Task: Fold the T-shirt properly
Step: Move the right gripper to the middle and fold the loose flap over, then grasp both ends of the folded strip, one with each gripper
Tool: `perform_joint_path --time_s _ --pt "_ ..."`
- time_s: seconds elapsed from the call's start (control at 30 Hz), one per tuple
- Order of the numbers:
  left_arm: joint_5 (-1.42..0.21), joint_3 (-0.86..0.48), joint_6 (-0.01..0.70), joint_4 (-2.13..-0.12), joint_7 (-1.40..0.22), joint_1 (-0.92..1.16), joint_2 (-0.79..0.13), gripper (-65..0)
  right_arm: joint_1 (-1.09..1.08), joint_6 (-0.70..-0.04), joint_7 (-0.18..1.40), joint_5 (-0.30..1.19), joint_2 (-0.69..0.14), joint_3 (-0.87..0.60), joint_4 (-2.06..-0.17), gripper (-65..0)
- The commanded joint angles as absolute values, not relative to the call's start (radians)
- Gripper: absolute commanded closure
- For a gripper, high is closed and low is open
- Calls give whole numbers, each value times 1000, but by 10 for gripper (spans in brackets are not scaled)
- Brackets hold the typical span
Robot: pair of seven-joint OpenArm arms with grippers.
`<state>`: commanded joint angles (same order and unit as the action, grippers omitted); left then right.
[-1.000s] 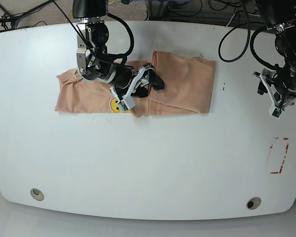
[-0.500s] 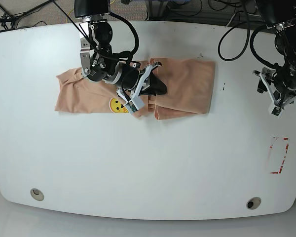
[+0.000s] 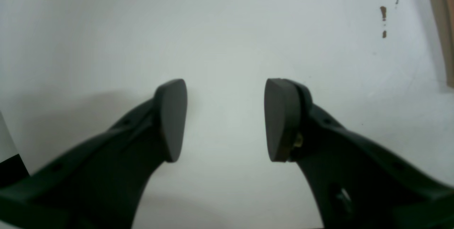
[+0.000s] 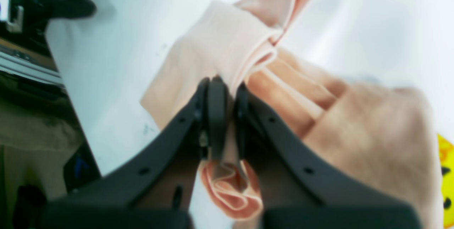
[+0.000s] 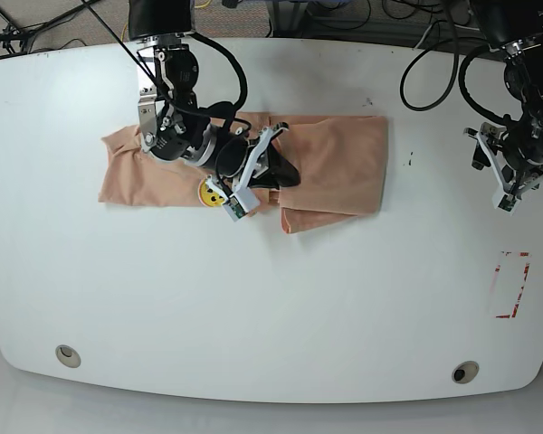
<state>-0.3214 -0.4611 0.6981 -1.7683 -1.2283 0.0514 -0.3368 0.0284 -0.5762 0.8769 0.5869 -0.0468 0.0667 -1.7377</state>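
The peach-pink T-shirt [image 5: 330, 163] lies across the back middle of the white table [image 5: 271, 298], its yellow emoji print [image 5: 210, 193] facing up. My right gripper [image 5: 276, 174] is over the shirt's middle, shut on a bunched fold of the T-shirt [image 4: 234, 48] that it holds lifted. A doubled flap of cloth hangs below it toward the front. In the right wrist view the right gripper [image 4: 227, 94] pinches that cloth between its pads. My left gripper [image 5: 514, 185] hovers over bare table at the far right; the left gripper [image 3: 223, 119] is open and holds nothing.
A red-outlined rectangle [image 5: 511, 285] is marked on the table at the right. Two round holes [image 5: 68, 354] sit near the front edge. Cables [image 5: 434, 54] run along the back edge. Small brown specks [image 3: 383, 12] mark the table near the shirt's hem.
My right gripper has shifted slightly toward the front, dragging the held fold with it. The shirt's right part has reshaped, a flap now hanging toward the front. The left arm is still.
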Motion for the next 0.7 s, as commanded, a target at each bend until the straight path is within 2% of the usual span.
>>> perform_joint_path --time_s 0.07,0.13,0.33,0.47,0.57,0.7 --pt "-321 -460 698 -1768 -1228 51 -337 -326 28 -575 878 588 -59 67 -1736 -33" --pt "-321 -458 698 -1768 -1228 51 -335 -326 30 -575 885 590 -64 67 -1736 -86" --pt "-321 -455 698 -1771 -1231 47 -329 -326 30 -575 920 587 -67 61 -1736 -300" --pt "-323 -395 698 -1773 -1231 42 -329 -326 30 -575 941 587 -76 36 -1742 -452" --pt "-323 -354 698 -1779 -1231 38 -320 -326 35 -575 943 591 -79 5 -1764 -482" --pt "-323 -334 698 -1822 -1231 10 -265 -326 56 -578 944 591 -79 -65 -1834 -460"
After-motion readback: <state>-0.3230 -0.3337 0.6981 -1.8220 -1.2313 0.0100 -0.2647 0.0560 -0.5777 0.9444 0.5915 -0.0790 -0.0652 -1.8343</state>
